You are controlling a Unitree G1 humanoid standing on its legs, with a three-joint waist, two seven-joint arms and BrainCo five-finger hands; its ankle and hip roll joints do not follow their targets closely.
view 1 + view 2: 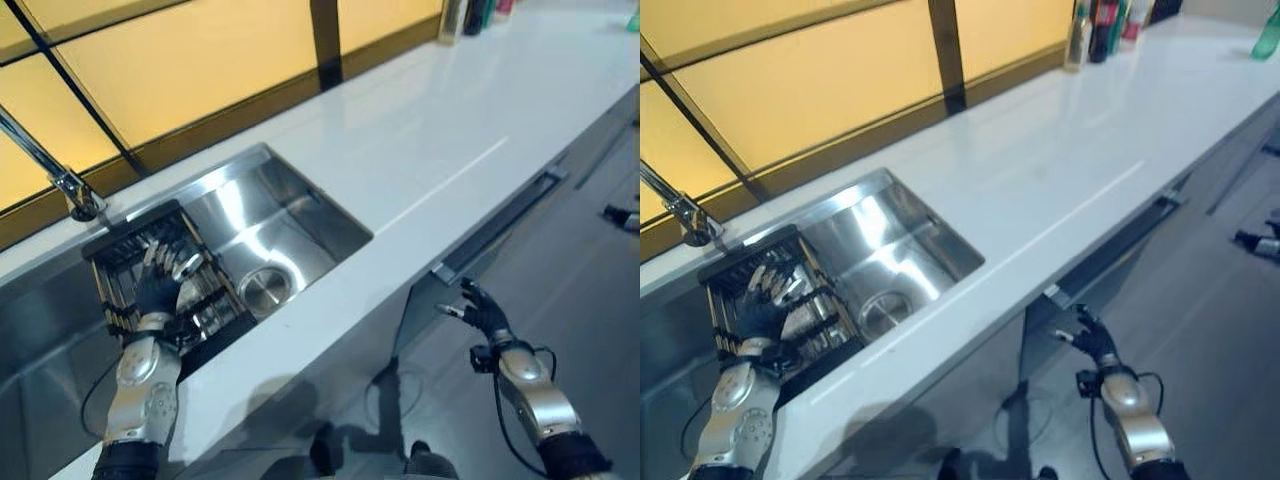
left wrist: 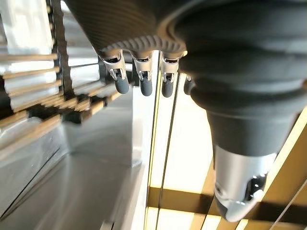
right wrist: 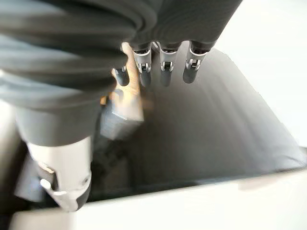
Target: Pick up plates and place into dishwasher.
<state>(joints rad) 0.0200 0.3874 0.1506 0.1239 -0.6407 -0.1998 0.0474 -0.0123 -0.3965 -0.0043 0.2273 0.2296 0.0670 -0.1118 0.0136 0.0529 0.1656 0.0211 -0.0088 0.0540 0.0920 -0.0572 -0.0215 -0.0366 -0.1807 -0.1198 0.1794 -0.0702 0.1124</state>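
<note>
- Whether any plates stand in the dark rack [image 1: 120, 245] inside the steel sink [image 1: 300, 225] is hard to tell among the tines.
- The faucet [image 1: 60, 180] rises behind the rack; bottles [image 1: 1110, 20] stand far along the white counter [image 1: 450, 140].
- The left hand [image 1: 155, 290] hovers over the rack, fingers [image 2: 144, 81] straight and spread, gripping nothing.
- The right hand [image 1: 485, 312] hangs below the counter edge by the slightly open dishwasher door [image 1: 500, 225], fingers relaxed, empty.
</note>
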